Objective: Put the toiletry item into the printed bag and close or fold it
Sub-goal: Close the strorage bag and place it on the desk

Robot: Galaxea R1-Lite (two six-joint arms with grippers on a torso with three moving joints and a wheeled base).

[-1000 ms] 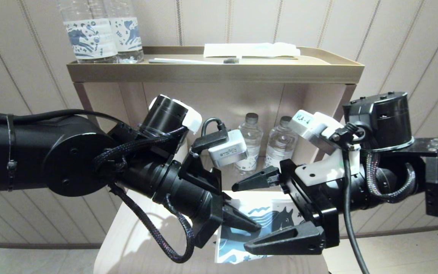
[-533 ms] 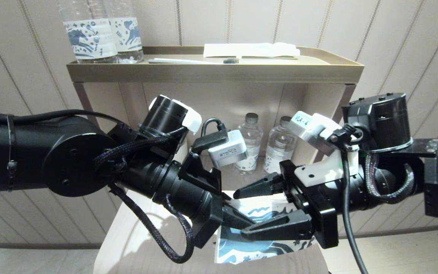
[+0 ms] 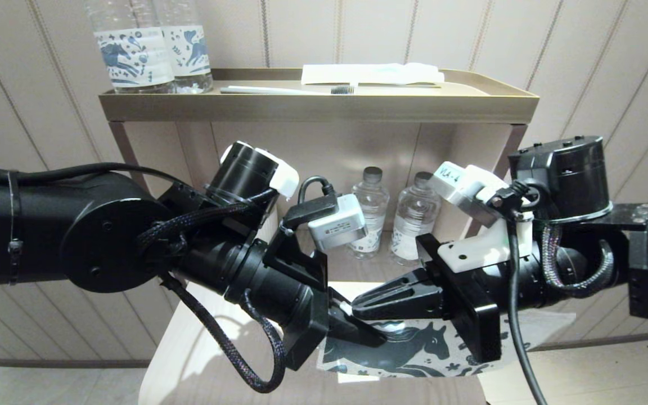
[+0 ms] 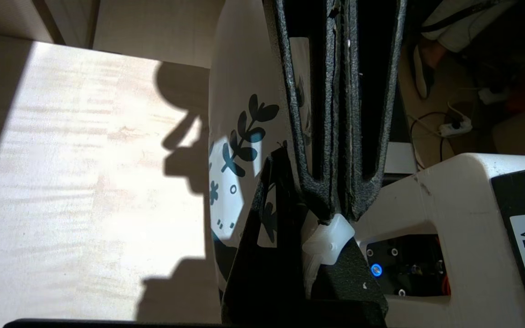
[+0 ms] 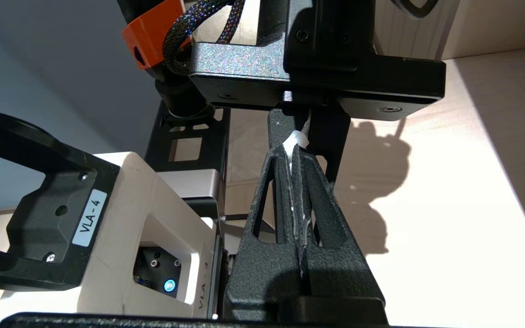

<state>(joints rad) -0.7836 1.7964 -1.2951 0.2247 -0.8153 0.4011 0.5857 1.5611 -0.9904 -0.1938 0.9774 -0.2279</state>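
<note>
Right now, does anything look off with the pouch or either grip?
Nothing stands out. Left gripper and right gripper are both shut on the printed bag, held flat above the table.

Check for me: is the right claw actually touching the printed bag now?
Touching. In the right wrist view the right claw is shut with the white film of the printed bag pinched between its fingers; the head view agrees.

The bag, white with a dark horse print, hangs flat above the table. A white bit of its film pokes from its top edge.
</note>
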